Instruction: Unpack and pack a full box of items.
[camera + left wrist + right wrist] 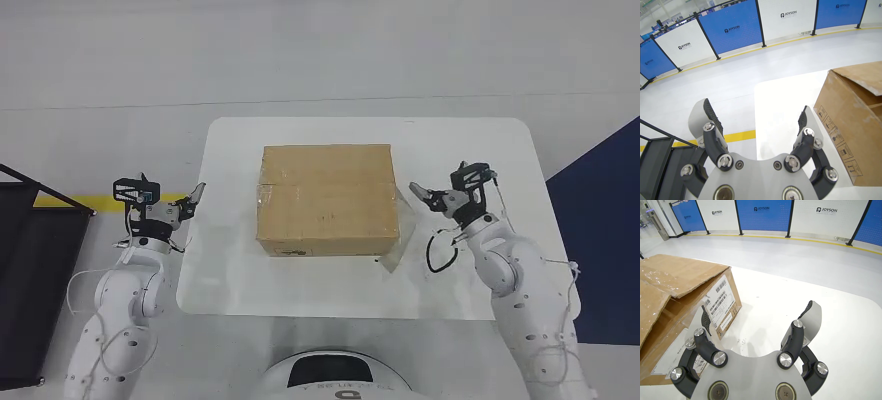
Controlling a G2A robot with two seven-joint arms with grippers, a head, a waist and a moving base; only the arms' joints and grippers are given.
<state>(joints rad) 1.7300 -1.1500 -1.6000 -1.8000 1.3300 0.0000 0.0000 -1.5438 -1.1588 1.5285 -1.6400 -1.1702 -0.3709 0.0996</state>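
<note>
The left gripper (755, 111) hangs at the left edge of the white table (470, 160), its claw released, pads spread wide with nothing between them. Left of it, a black rack (30, 270) stands on the floor. The right gripper (757, 311) hovers over the table's right part, likewise released and empty. Between them, at the table's middle, sits the cardboard box (325, 200), apart from both claws, its top flaps down but loose, with torn clear tape. A white label (721, 302) is on its right side. Far off stand blue and white fence panels (730, 30)
</note>
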